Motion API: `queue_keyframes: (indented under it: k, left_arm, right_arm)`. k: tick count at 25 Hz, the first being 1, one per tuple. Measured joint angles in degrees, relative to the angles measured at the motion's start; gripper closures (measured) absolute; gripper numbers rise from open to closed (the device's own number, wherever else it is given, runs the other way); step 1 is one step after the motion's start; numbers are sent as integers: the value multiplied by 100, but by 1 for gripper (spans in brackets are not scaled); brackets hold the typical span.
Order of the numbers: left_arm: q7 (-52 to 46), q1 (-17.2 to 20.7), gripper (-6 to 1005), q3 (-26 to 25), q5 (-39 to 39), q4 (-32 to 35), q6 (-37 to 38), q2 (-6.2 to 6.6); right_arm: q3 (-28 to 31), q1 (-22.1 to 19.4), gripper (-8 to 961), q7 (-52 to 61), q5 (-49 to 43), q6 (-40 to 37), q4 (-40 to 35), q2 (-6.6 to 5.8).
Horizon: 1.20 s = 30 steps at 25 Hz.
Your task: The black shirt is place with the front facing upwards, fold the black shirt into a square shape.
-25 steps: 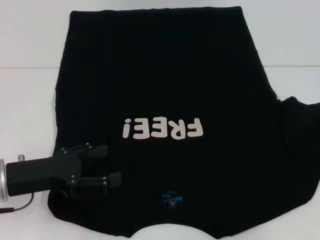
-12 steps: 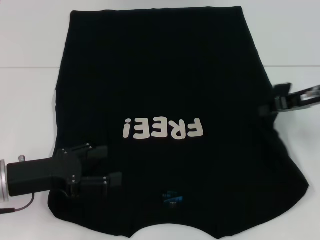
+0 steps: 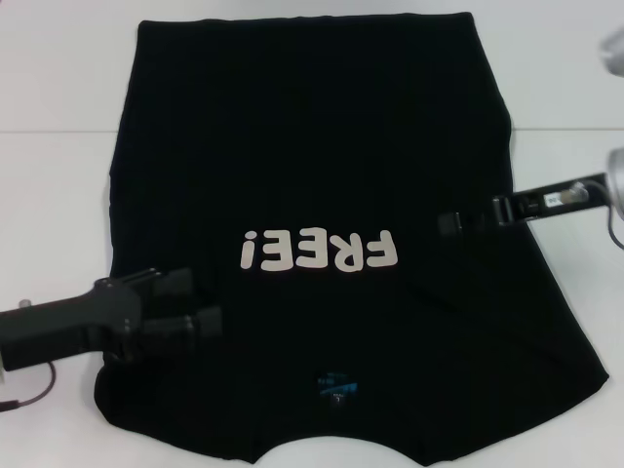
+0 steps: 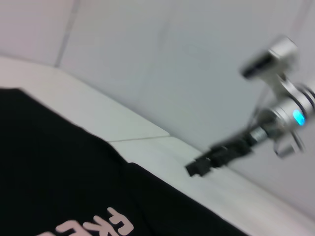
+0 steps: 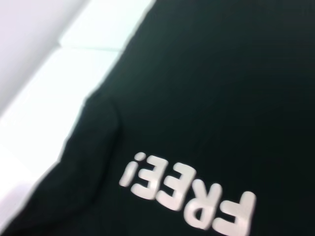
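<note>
Shirt (image 3: 322, 175) spread flat on white table (image 3: 58, 195).
Left gripper (image 3: 200, 302), jaws spread, lies over its near-left part; right gripper (image 3: 450, 222), grip state unclear, reaches beyond the "FREE!" lettering (image 3: 319, 252).

Black shirt (image 3: 322, 146): plain black fabric; white "FREE!" lettering (image 3: 319, 252) across the front; small blue neck label (image 3: 334, 386). Table (image 3: 58, 195): white, unpatterned. Left gripper (image 3: 185, 307): black fingers and body. Right gripper (image 3: 450, 222): black fingers, silver metal arm segments behind, one with a blue light (image 4: 298, 116).
</note>
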Motion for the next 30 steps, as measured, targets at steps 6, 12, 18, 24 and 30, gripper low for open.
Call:
queue_keyframes:
  k: [6, 12, 18, 24, 30]
  left_arm:
    - [-2235, -55, 123, -65, 61, -31, 50, 478]
    - [-4109, -156, 127, -43, 952, 409, 201, 794]
    - [-5350, -300, 131, -81, 2189, 797, 101, 824]
    - [-5497, -479, 135, -44, 2773, 814, -120, 779]
    - [-5382, -627, 140, 74, 3065, 825, -273, 621]
  right_arm:
    - [21, -902, 609, -2690, 1586, -560, 573, -158]
    - [20, -1783, 313, -5398, 2292, -708, 679, 211]
    - [31, -1988, 194, -6081, 2335, -707, 806, 358]
    - [35, -1991, 193, -6108, 2335, -675, 864, 353]
    - [40, -1957, 193, -6105, 2343, -676, 867, 350]
